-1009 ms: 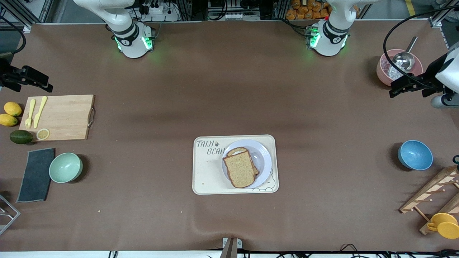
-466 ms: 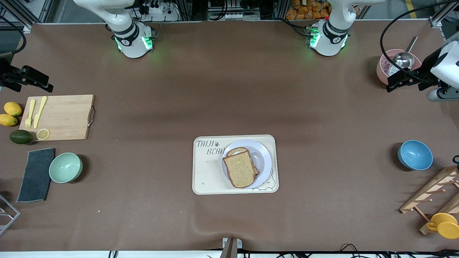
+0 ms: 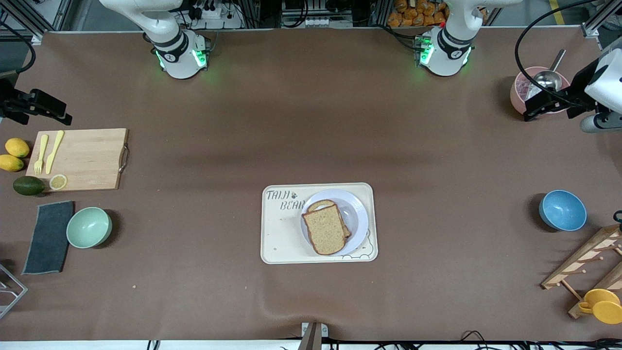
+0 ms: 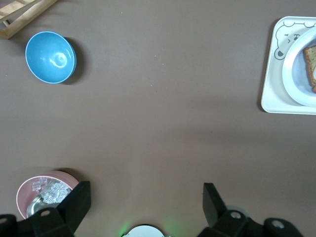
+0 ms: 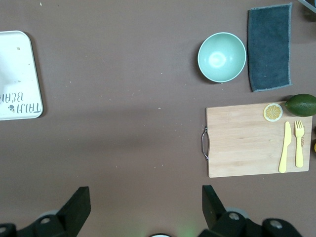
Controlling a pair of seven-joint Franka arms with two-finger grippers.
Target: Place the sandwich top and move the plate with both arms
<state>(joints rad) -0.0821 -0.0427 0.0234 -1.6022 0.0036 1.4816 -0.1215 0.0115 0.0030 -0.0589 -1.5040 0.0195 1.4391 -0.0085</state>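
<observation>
1. The table (image 3: 311,121) wears a matt brown cover, slightly wrinkled.
2. The plate (image 3: 357,214) and tray (image 3: 282,233) look smooth, with a faint sheen.
3. The sandwich top (image 3: 324,229) is rough and speckled.
4. The board (image 3: 82,158) is pale wood with a metal handle.
5. The cloth (image 3: 48,237) is dark, matt fabric.
6. The ladle (image 3: 548,78) is shiny metal.

Right gripper (image 5: 143,205) fingers (image 5: 79,202) wide apart over bare table; mint bowl (image 5: 221,57) beside grey cloth (image 5: 269,47).
</observation>
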